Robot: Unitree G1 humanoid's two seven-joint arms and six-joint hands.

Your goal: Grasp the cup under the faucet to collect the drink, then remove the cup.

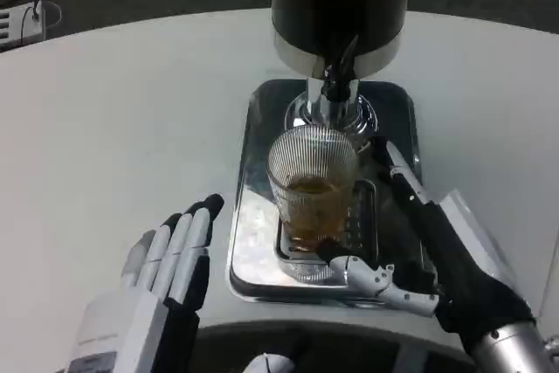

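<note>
A ribbed clear glass cup (312, 189) with amber drink in its lower part stands on the drip grate of a shiny steel tray (262, 128), right under the faucet (334, 86) of a dark dispenser (339, 2). My right hand (419, 233) reaches in from the right; its fingers lie along the cup's right side and its thumb is spread apart from them, not gripping the cup. My left hand (166, 281) hovers above the table left of the tray, fingers straight and apart, holding nothing.
The white round table (122, 120) extends wide to the left and behind. A white power strip (22, 19) lies off its far left edge. The dispenser's silver pedestal (325, 115) stands just behind the cup.
</note>
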